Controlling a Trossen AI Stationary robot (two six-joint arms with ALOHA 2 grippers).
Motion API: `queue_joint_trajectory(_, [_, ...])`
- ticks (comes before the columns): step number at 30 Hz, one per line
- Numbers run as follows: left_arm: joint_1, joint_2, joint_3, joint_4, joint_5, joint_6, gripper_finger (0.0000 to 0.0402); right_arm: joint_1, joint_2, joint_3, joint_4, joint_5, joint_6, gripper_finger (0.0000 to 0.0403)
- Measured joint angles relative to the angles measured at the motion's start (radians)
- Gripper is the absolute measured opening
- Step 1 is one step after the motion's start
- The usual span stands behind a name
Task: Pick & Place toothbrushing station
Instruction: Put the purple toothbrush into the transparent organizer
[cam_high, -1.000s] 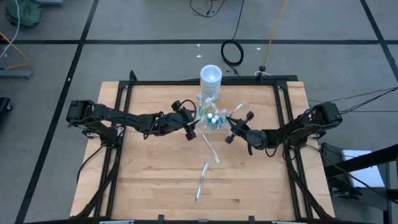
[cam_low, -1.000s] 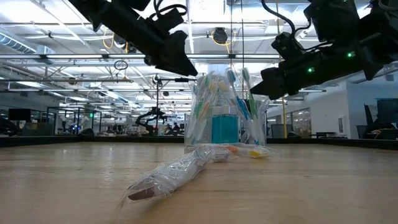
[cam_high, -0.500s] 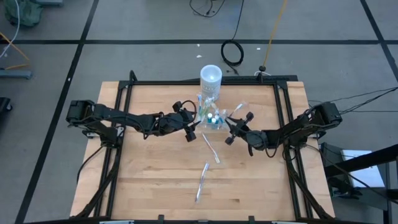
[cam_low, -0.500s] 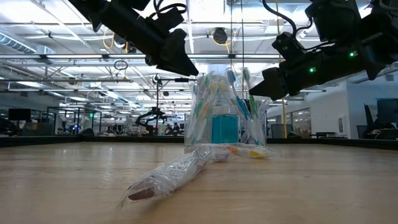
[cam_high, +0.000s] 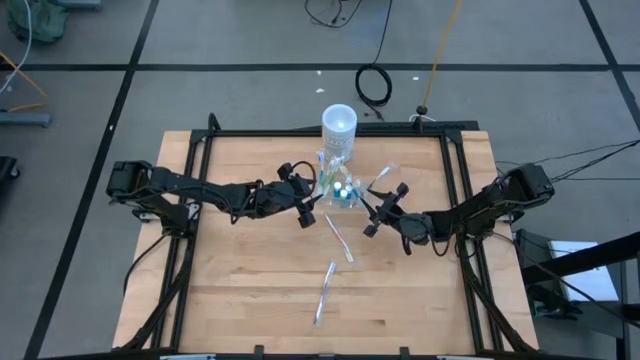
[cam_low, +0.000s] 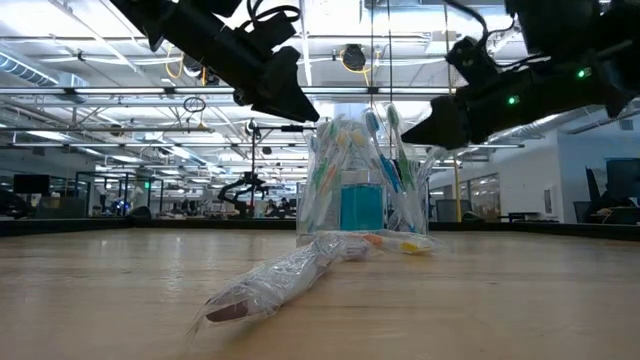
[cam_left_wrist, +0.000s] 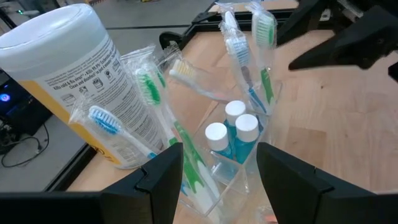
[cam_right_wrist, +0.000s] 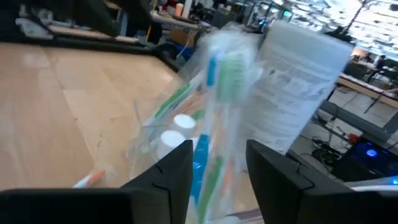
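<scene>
The toothbrushing station (cam_high: 341, 192) is a clear container standing on the table's far middle, holding wrapped toothbrushes (cam_left_wrist: 245, 56) and blue white-capped tubes (cam_left_wrist: 236, 134). My left gripper (cam_high: 313, 197) is at its left side, open, with one finger on either side of the container's near corner (cam_left_wrist: 221, 186). My right gripper (cam_high: 373, 212) hangs open just right of the container, above the table. Its fingers stand on either side of wrapped brushes (cam_right_wrist: 221, 81). My left gripper slants down from the table's left, its fingers (cam_left_wrist: 163, 177) flanking the clear container. Whether they touch its walls, I cannot tell. The container stands upright on the table.
A tall white cylinder (cam_high: 339, 124) stands right behind the container at the far edge. Two wrapped toothbrushes (cam_high: 340, 238) (cam_high: 325, 290) lie loose on the wood nearer the front, and another (cam_high: 383, 178) leans out of the container's right side. The table's left and right thirds are bare wood.
My right gripper has begun to open at the container's right side, with wrapped brushes between its fingers. The toothbrush it was next to stays upright in the container. My left gripper and the container have kept still.
</scene>
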Motion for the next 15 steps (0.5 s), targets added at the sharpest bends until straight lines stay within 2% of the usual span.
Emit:
queue_joint_trajectory(5, [-0.002, 0.0, 0.0, -0.01, 0.0, -0.004, 0.0212, 0.047, -0.082, 0.0, -0.102, 0.063, 0.0, 0.015])
queue_joint_trajectory(15, [-0.002, 0.0, 0.0, -0.026, 0.0, 0.002, 0.0212, 0.098, -0.225, 0.0, -0.403, 0.033, 0.09, 0.0148])
